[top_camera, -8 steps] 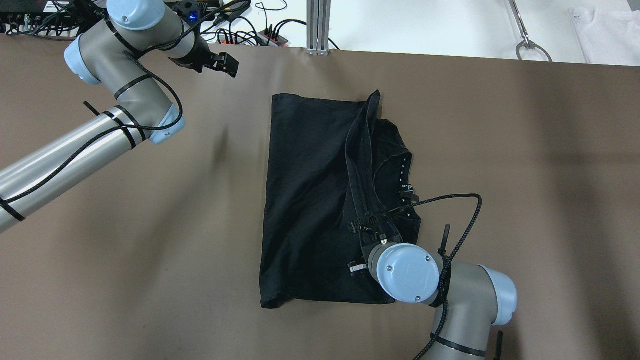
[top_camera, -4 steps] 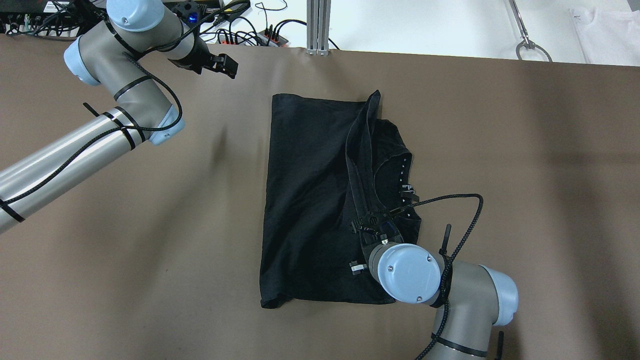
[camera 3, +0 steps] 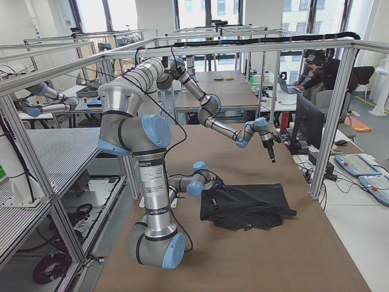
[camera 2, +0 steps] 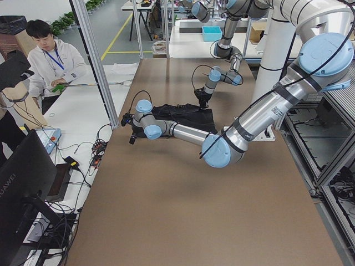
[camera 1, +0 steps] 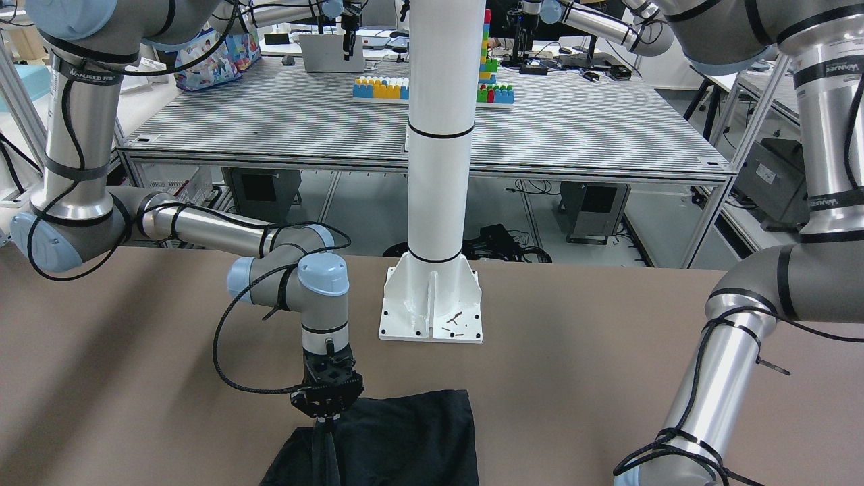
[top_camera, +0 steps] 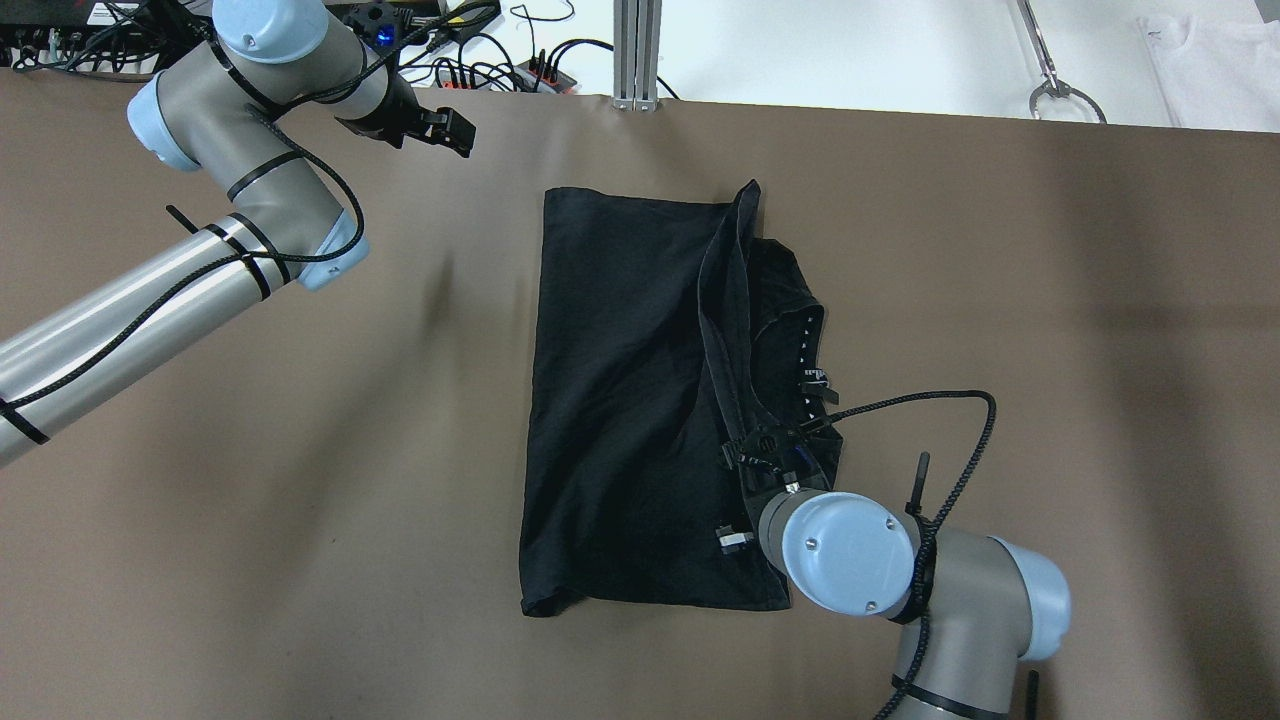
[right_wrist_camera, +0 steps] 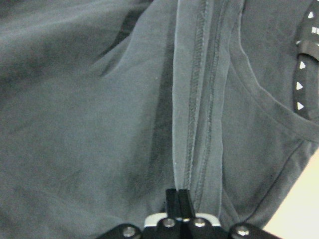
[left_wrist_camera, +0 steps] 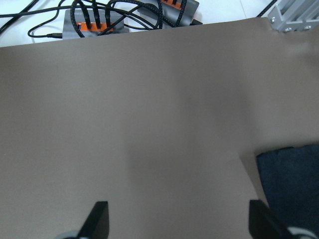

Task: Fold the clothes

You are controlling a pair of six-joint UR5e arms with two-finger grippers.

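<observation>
Found black garment [top_camera: 620, 400] mid-surface, flat, roughly rectangular, collar [top_camera: 808, 365] with white print exposed on the side toward the right edge. Noted right jaws clamped shut on the stitched hem [right_wrist_camera: 199, 99], at the end nearer the surface's near edge, hem raised as a ridge running off toward the far edge. Noted left jaws spread open over bare surface by the far-left corner, well apart from garment, holding nothing.

Risks flagged, judgement only:
- Slip: pinched just the hem edge, thin bite. Could have pulled out under fabric drag on any carry across.
- Single-point pull: gripped at one end only, far end of ridge unsupported. Likely to have skewed the fold and dragged the far end inward, giving a diagonal edge rather than a square one.
- Bunching: lower layers unpinned, left jaws too far off to hold anything down. Could have slid the whole stack toward the right edge instead of folding it.
- Layer count: couldn't tell whether caught one layer or two. Would have opened the stack up with the wrong one.
- Spotted cable [top_camera: 900, 400] on right arm [top_camera: 845, 550] looped above the collar area. Snag possible on a low sweep.
</observation>
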